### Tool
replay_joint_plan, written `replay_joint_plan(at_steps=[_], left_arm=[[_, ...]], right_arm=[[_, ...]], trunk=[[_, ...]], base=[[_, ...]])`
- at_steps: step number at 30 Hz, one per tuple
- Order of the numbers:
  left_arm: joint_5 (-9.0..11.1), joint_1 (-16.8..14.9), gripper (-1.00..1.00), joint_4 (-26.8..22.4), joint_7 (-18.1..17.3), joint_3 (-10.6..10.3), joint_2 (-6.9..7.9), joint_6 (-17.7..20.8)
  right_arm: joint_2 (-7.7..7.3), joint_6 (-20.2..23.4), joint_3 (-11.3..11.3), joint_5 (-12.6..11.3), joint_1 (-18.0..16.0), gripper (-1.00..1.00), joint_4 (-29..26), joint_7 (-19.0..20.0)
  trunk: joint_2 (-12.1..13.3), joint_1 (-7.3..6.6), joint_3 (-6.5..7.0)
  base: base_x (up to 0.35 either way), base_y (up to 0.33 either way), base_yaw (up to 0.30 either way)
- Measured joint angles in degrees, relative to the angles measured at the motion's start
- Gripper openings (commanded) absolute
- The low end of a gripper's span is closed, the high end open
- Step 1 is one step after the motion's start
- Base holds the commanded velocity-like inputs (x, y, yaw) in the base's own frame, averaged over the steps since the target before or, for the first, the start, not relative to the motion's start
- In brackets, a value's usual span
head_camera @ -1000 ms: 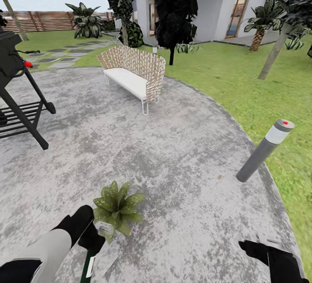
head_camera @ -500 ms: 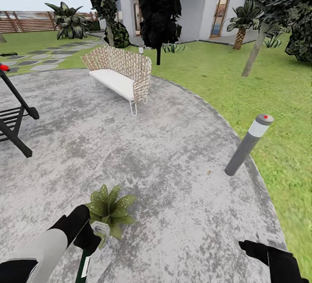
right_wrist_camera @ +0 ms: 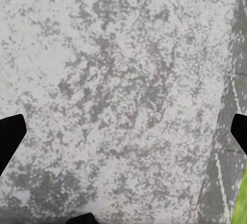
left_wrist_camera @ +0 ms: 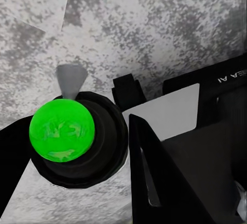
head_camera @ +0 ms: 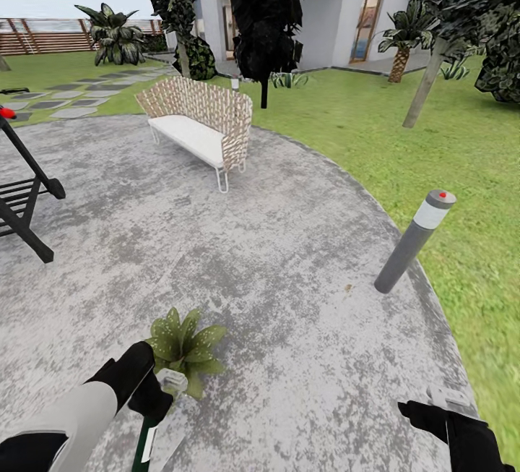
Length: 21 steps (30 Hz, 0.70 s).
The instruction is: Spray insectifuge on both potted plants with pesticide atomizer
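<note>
Left end effector (head_camera: 155,401) pinches the pesticide atomizer (left_wrist_camera: 77,139) beside a potted plant (head_camera: 184,345) (patio (head_camera: 289,255) bare ahead).

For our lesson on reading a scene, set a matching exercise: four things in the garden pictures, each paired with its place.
Things:
1 bench
2 potted plant
3 bollard lamp
4 fence

Places:
A patio's right edge, by the lawn
B far left, behind the lawn
C far side of the patio
D on the patio, by the left gripper

Pairs: 1-C, 2-D, 3-A, 4-B
</note>
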Motion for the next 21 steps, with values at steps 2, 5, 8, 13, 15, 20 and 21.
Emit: replay_joint_plan(at_steps=[2, 5, 8, 13, 15, 20, 21], left_arm=[[-0.06, 0.00, -1.00, 0.00, 0.00, -0.07, -0.94, -0.02], [-0.17, -0.01, -1.00, 0.02, -0.05, -0.11, -1.15, -0.06], [-0.02, -0.02, -1.00, -0.16, -0.08, -0.03, -1.83, 0.03], [-0.21, -0.02, -1.00, -1.13, -0.08, -0.07, -2.35, 0.13], [-0.22, -0.02, -1.00, -1.22, -0.08, -0.06, -2.37, 0.16], [-0.20, -0.01, -1.00, -1.21, -0.07, -0.05, -2.38, 0.15], [-0.20, -0.01, -1.00, -1.22, -0.07, -0.05, -2.38, 0.15]], right_arm=[[-0.07, 0.02, -0.12, -0.01, 0.00, 1.00, 0.00, 0.00], [-0.09, -0.01, -0.08, -0.04, 0.01, 1.00, -0.01, 0.00], [-0.09, -0.01, -0.06, -0.04, 0.01, 1.00, -0.01, 0.00], [-0.09, 0.01, -0.05, -0.04, 0.01, 1.00, -0.01, 0.00], [-0.09, 0.01, -0.05, -0.04, 0.01, 1.00, -0.01, 0.00], [-0.08, 0.03, -0.07, -0.02, 0.01, 1.00, -0.05, 0.03], [-0.08, 0.04, -0.07, -0.02, 0.01, 1.00, -0.05, 0.03]], trunk=[[0.00, 0.00, 0.00], [0.00, 0.00, 0.05], [0.00, 0.00, 0.14], [0.00, 0.00, 0.32], [0.00, 0.00, 0.39], [0.00, 0.00, 0.57], [0.00, 0.00, 0.61]], base=[[0.000, 0.000, -0.023], [0.000, 0.000, -0.169], [0.000, 0.000, -0.232], [0.000, 0.000, -0.247], [0.000, -0.027, -0.249], [0.000, -0.172, -0.245], [0.000, -0.240, -0.239]])
